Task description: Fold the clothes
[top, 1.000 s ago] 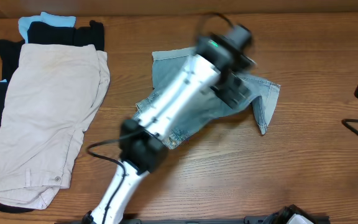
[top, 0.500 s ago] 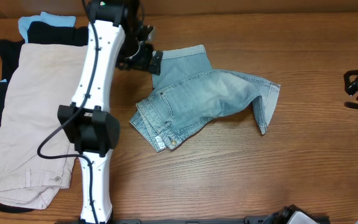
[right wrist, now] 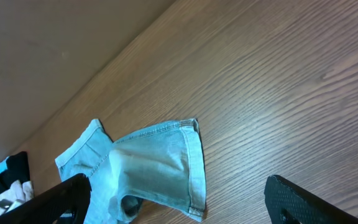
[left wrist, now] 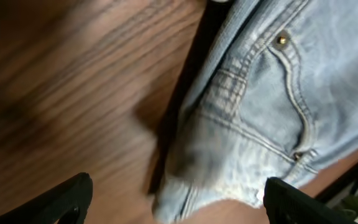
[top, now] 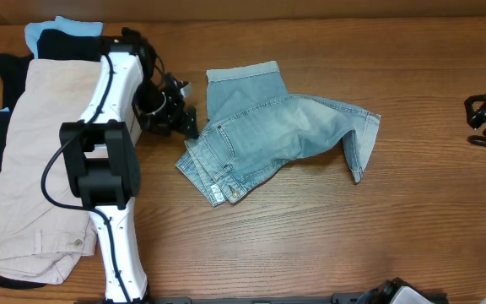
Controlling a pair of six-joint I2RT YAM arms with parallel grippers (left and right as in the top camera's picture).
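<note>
Denim shorts (top: 277, 135) lie rumpled in the middle of the table (top: 353, 245), not yet folded and held by nothing. The waistband end points toward the front left, with its button showing at the lower corner. One cuffed leg reaches toward the back, while the other trails off to the right with its hem twisted over on itself. The cloth is faded light blue with pale wear, and the left wrist view shows a brass rivet and curved pocket stitching. The left gripper (top: 184, 111) sits just beside the waist edge with its fingers spread wide and a corner of denim below the gap, likely lined up to take that edge. The right gripper (right wrist: 179, 202) waits well apart at the table's right side, also spread and empty, aimed toward the twisted leg. To the left, beige shorts (top: 57, 160) top a stack with a black garment (top: 66, 42) and a pale-blue one (top: 45, 29), apparently set aside.
</note>
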